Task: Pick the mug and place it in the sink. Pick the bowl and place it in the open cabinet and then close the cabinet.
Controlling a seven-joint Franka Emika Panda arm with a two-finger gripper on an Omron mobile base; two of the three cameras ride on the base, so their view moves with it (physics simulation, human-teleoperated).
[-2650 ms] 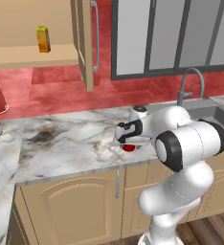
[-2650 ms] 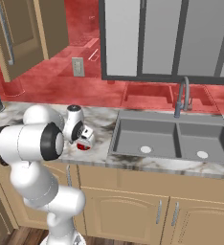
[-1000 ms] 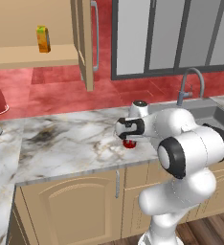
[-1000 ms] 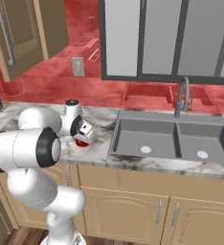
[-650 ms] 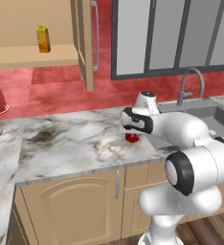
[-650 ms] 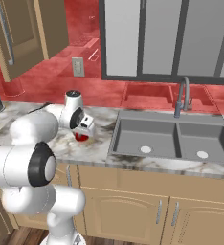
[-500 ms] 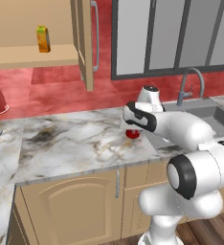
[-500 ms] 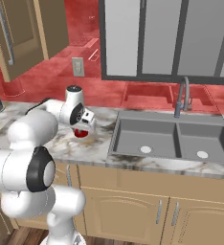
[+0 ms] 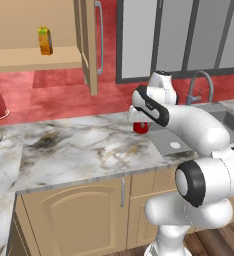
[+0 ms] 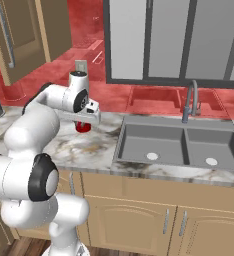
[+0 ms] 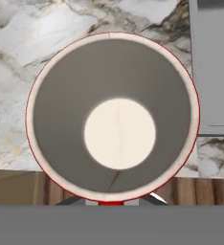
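Mug point(image 9: 140, 127) is clamped in your tool point(image 9: 139, 122), which is closed on its handle and holds it clear of the marble worktop point(image 9: 74, 150), just beside the left edge of the sink point(image 10: 179, 145). From the hand camera you look straight down into the mug's white inside point(image 11: 113, 117), with worktop and a corner of the grey basin beneath it. Up on the left, your cabinet point(image 9: 86, 40) stands with its door open, a small yellow carton point(image 9: 45, 41) on its shelf.
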